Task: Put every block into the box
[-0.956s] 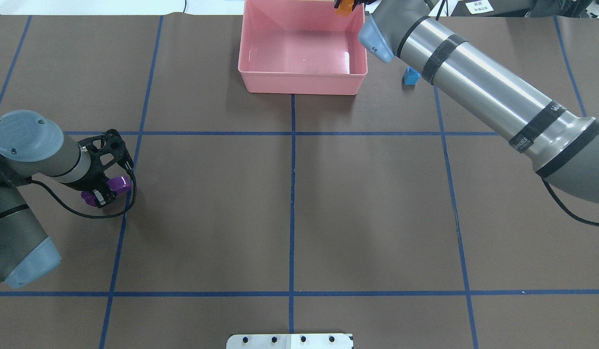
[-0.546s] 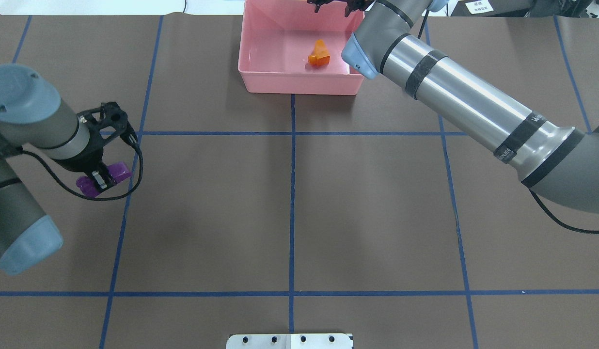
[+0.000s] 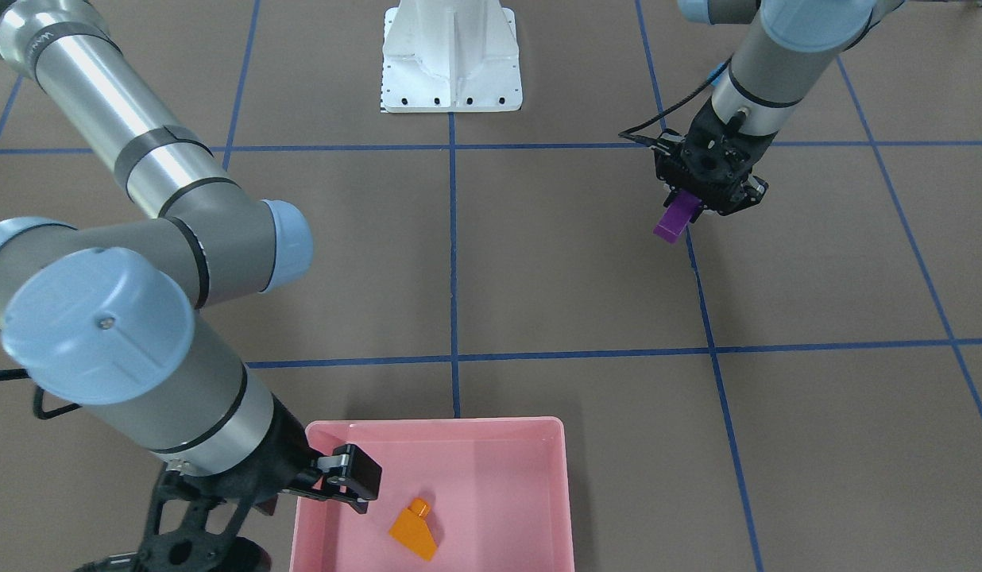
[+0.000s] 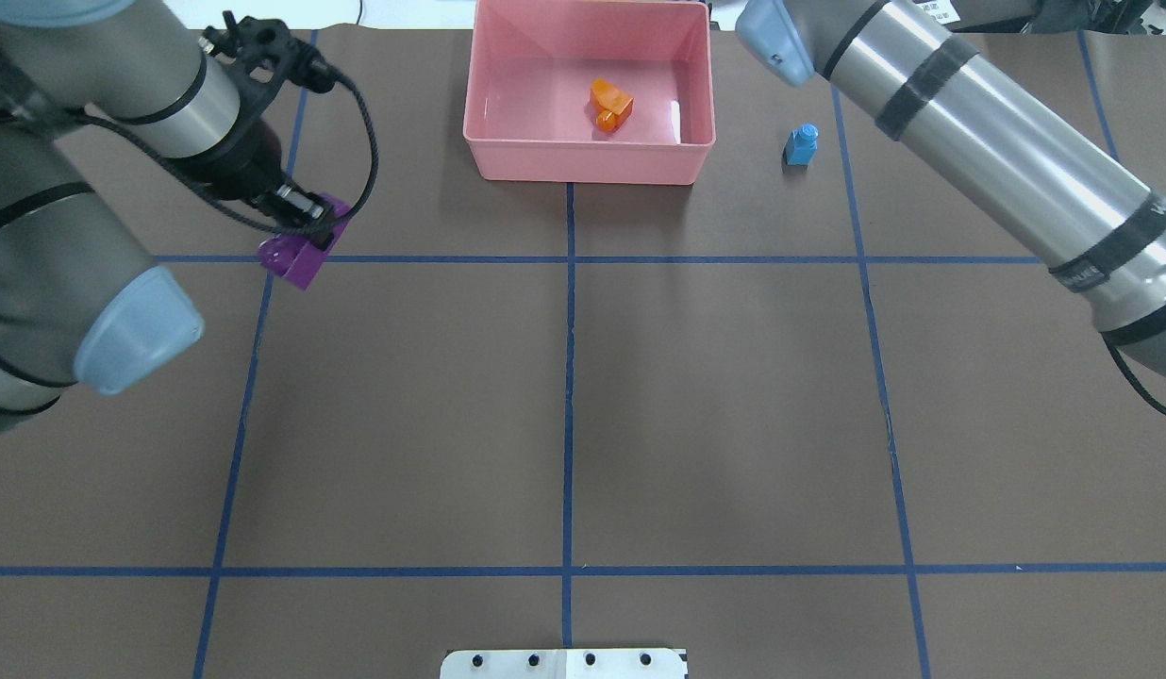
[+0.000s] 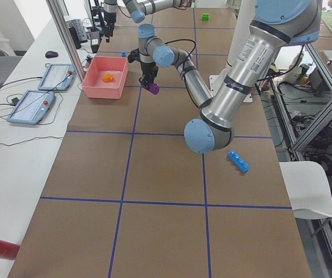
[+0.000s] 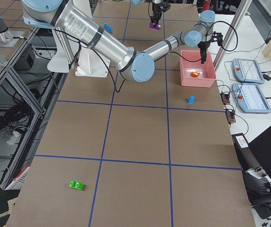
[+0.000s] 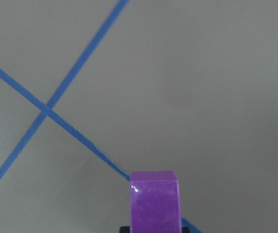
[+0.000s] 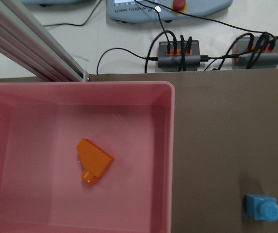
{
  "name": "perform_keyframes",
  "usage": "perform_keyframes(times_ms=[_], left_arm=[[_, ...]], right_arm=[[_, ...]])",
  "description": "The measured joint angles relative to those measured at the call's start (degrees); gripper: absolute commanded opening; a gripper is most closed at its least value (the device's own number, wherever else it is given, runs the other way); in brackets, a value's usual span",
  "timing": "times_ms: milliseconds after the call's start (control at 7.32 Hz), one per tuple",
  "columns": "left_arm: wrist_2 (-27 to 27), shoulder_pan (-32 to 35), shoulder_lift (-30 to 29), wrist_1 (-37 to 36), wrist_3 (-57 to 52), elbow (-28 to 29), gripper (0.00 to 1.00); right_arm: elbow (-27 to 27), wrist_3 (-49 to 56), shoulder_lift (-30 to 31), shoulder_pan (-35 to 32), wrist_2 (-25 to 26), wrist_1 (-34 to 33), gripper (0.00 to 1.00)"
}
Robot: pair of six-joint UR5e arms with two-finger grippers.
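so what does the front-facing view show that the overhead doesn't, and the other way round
Only front-facing: the right gripper, open over the edge of the pink box. Only overhead: the small blue brick on the table beside the box. Both: the orange brick lying in the box and the purple brick held in the left gripper.

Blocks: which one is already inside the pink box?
The orange sloped block, alone on the box floor. The purple block is in the left gripper; the small blue block sits on the table beside the box.
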State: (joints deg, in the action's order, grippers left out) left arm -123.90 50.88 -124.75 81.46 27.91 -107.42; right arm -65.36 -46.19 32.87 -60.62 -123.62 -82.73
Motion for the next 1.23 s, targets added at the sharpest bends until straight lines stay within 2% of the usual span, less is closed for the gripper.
perform_keyframes(times_ms=[137, 273, 546, 819, 956, 1229], left_arm=[[-0.1, 0.2, -3.7, 7.7, 7.5, 6.0, 0.00], [0.0, 0.5, -7.9, 14.7, 13.4, 12.9, 0.00], [0.4, 2.4, -20.0, 21.7, 20.1, 28.3, 0.00], [2.9, 4.3, -29.2, 29.6, 23.8, 43.3, 0.00], [5.7, 4.5, -32.6, 33.6, 25.1, 50.0, 0.00], [9.9, 4.2, -36.1, 37.5, 26.0, 57.0, 0.00]], right_arm=[[-4.9, 6.0, 4.3, -0.5, 0.6, -3.8, 0.99], [-7.8, 10.1, 8.5, -0.6, 1.9, -3.4, 0.99], [-8.8, 14.2, 15.0, -0.1, 4.2, 3.0, 0.99], [-5.7, 15.0, 16.6, 1.6, 7.5, 8.2, 0.99], [-2.0, 14.7, 16.1, 2.4, 8.7, 12.1, 0.99], [5.1, 13.3, 14.0, 3.6, 10.1, 18.0, 0.97]])
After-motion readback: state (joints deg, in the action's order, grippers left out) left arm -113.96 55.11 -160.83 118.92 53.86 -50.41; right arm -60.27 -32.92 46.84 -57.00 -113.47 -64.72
